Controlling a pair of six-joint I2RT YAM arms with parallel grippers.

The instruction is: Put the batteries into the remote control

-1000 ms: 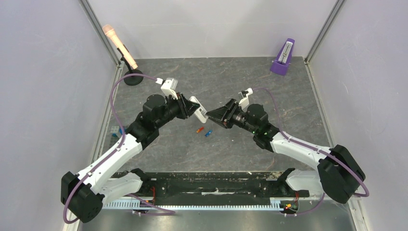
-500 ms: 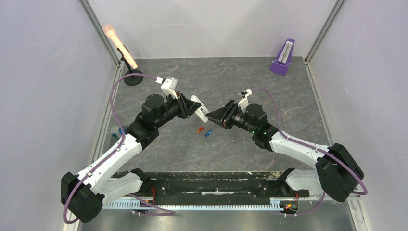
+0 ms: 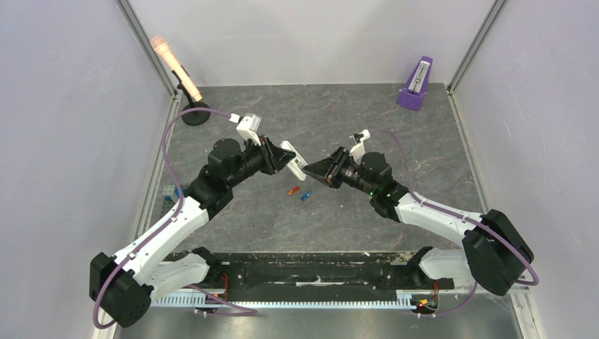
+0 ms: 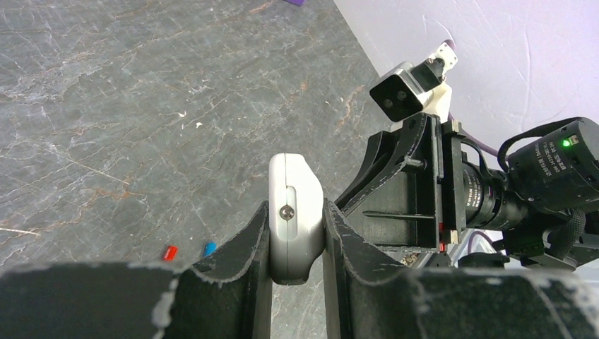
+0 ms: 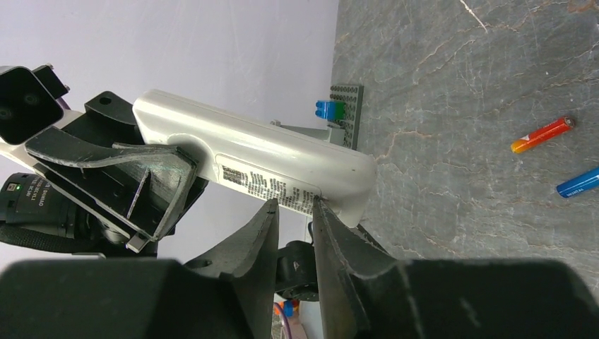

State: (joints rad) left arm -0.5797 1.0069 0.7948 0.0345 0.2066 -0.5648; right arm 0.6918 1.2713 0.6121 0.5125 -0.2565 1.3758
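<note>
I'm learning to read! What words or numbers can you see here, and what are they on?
Nothing here reads clearly.
The label on the remote control: black print, too blurred.
The red-orange battery and the blue battery: any print is too small.

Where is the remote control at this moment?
In the top view, the left end effector holds the remote control over the table centre, with the right end effector at its free end.
</note>
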